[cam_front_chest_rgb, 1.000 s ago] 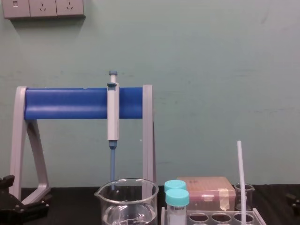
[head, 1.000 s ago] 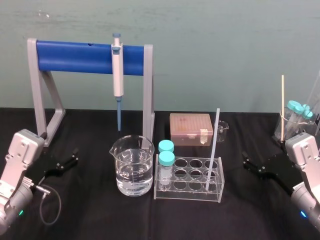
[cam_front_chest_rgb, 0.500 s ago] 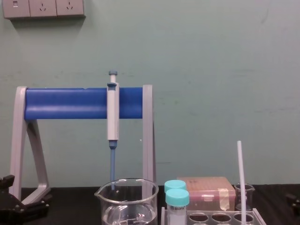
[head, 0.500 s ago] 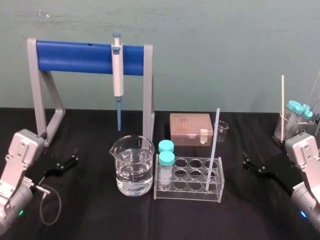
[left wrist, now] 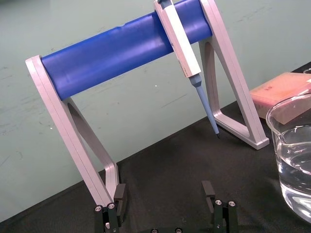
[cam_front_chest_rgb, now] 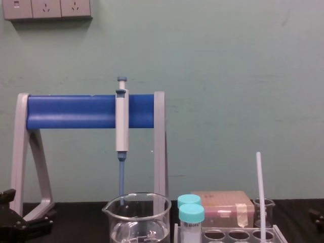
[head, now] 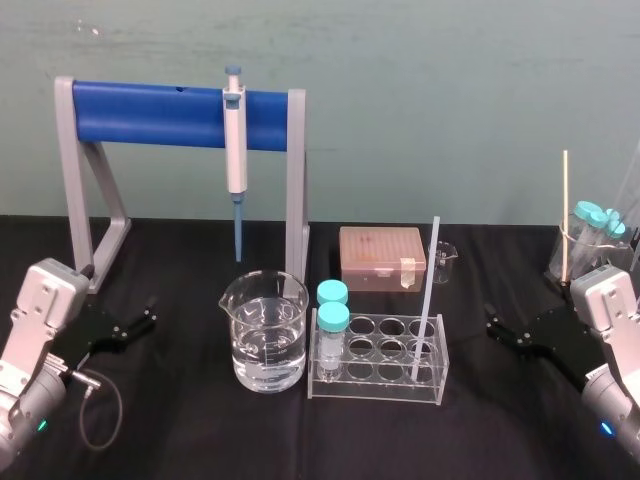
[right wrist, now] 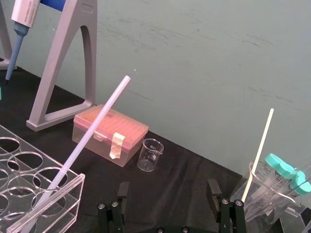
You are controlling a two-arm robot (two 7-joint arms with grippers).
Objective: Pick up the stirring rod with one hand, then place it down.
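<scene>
Found the jaws of the left gripper (head: 148, 314) spread wide, with nothing between them. Confirmed the gap from the left wrist view, with bare table (left wrist: 165, 170) showing through it. Found the jaws of the right gripper (head: 492, 324) spread equally wide and likewise empty.

Located the left gripper low over the table at the robot's left, pointed inward, well apart from the beaker (head: 265, 335). Located the right gripper low over the table at the robot's right, pointed inward, near the right end of the rack (head: 375, 388) but not touching it.

Located the rod (head: 426, 295) standing in the rack, held by neither gripper. Traced its lower end to the rack's right-hand column, apparently the front hole, though not resolved with certainty through the clear plastic. Noted a slight tilt, with the upper end well above the rack.

Noted two teal-capped tubes (head: 332, 305) in the rack's left-hand column. Recorded the beaker, part-filled with clear liquid, just beside the rack's left end. Recorded the box (head: 380, 257) and a small beaker (head: 443, 262) behind the rack. Recorded the pipette (head: 235, 140) hanging from the blue bar of the stand (head: 140, 115), tip above and behind the beaker. Recorded a thin stick (head: 565, 215) upright at far right, behind the right gripper.
</scene>
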